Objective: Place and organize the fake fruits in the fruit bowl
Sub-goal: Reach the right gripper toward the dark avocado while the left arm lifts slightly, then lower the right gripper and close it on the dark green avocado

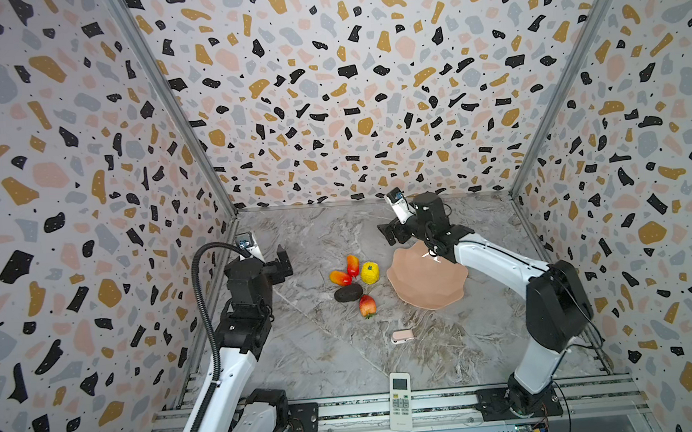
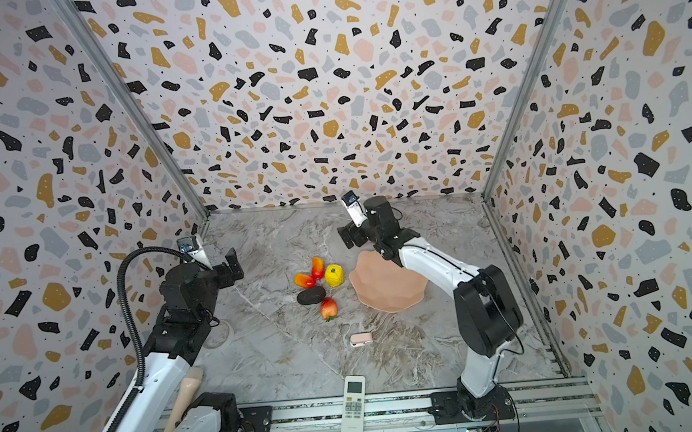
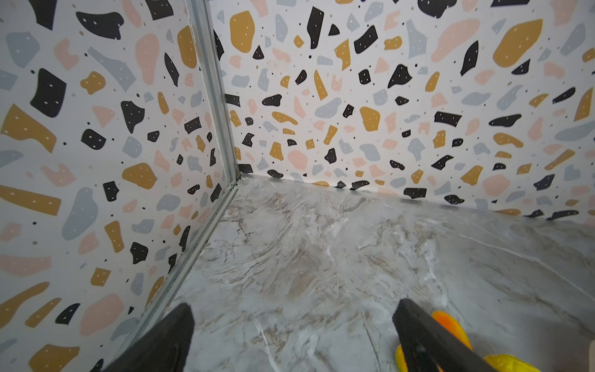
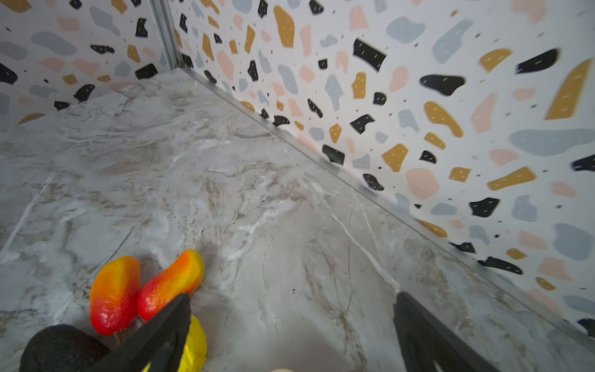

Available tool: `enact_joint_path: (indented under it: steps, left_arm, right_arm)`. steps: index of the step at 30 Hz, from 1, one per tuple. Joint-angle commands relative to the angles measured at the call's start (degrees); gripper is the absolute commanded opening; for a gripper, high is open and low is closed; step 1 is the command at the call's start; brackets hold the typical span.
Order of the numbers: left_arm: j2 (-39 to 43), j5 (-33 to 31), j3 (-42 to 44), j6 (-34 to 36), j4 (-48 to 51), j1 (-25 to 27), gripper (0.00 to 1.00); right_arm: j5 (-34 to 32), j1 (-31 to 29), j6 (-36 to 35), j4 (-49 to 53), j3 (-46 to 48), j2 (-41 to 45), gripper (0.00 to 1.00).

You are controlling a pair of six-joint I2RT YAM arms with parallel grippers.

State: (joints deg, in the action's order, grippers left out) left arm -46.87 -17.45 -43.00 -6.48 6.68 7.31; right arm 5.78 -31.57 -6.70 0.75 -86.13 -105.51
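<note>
We've got five glossy fake fruits [image 1: 348, 293] huddled in a tight clump just left of the salmon, wavy-rimmed fruit bowl [image 1: 428, 290], none of them inside it yet.

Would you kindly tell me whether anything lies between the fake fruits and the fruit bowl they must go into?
Nothing visible does: only bare marble separates the yellow fruit, the nearest one, from the fruit bowl. The small pink gadget and the remote lie nearer the front, off that path.
</note>
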Motion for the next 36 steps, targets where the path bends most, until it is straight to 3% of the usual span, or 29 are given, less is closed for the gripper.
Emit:
enact_joint_path:
  steps: [1,8,15,21,28,36]
  left_arm:
    - [0.43,1.00,-2.67,4.71,6.26,0.25,1.00]
    - [-2.32,3.36,-1.98,6.39,6.76,0.25,0.99]
    - [-7.46,6.23,-1.73,6.82,7.19,0.16,1.00]
    - [-8.63,6.38,-1.49,6.61,7.56,0.07,1.00]
    - [-9.07,6.28,-1.40,6.65,7.35,-0.19,1.00]
    - [-9.29,6.29,-1.56,6.74,7.30,-0.37,1.00]
  right_arm:
    - [3.18,-1.48,0.93,15.32,-12.96,-6.79,0.99]
    - [2.81,-6.18,-1.46,29.14,-31.42,-20.32,1.00]
    - [5.25,-13.56,-14.59,25.22,-19.73,-16.44,1.00]
    - [7.50,-14.30,-15.37,22.39,-12.70,-13.32,1.00]
    - [9.30,-14.48,-16.06,24.53,-11.88,-13.14,0.97]
    - [10.16,-14.58,-16.35,25.33,-10.03,-13.14,0.86]
